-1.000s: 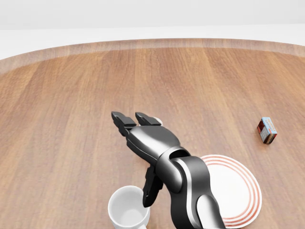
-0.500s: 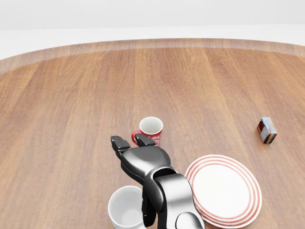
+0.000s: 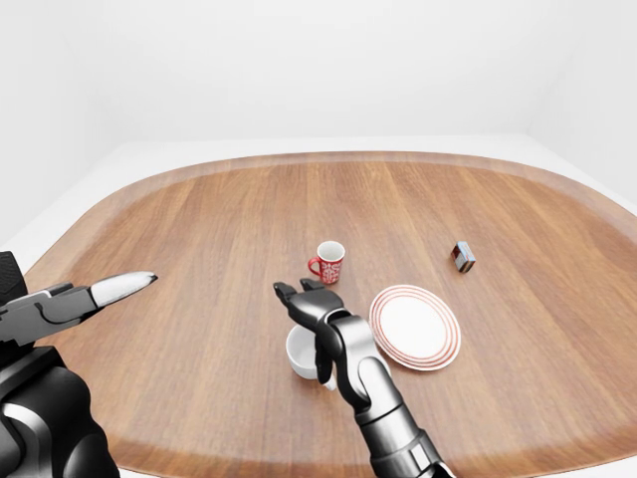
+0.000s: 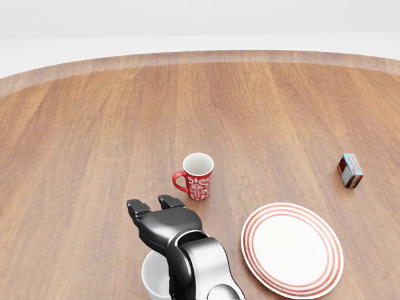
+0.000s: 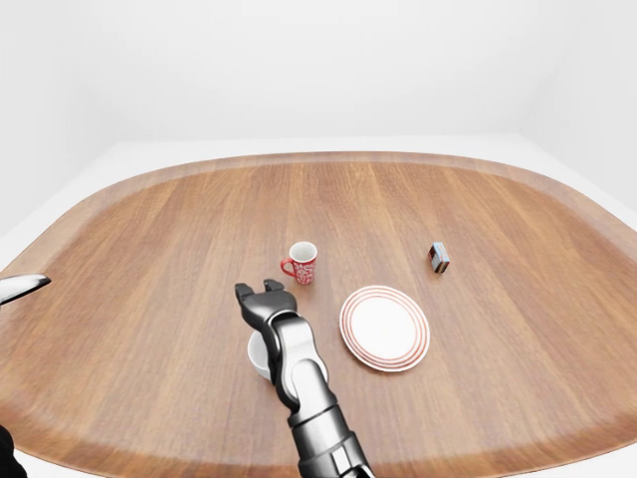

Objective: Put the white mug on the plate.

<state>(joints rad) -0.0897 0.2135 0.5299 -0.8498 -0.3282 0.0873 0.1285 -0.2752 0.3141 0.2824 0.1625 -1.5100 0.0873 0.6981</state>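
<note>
The white mug (image 4: 152, 282) stands upright at the bottom edge of the head view, mostly hidden under my right hand (image 4: 150, 205). That hand hovers over the mug's rim with its fingers stretched toward the view's upper left, open and holding nothing. The mug also shows in the left-eye view (image 3: 297, 356). The white plate with red rings (image 4: 292, 250) lies flat just right of the mug, with nothing on it. My left hand (image 3: 95, 294) is raised at the far left of the left-eye view, fingers extended, away from both.
A red patterned mug (image 4: 198, 176) stands upright just above my right hand and up-left of the plate. A small box (image 4: 350, 170) lies at the right. All rest on a round wooden table (image 4: 94, 125) whose rim curves across the top.
My right hand has drawn down and left in the head view, uncovering the red mug and the whole plate, and now covers most of the white mug. The mugs and plate have not moved.
</note>
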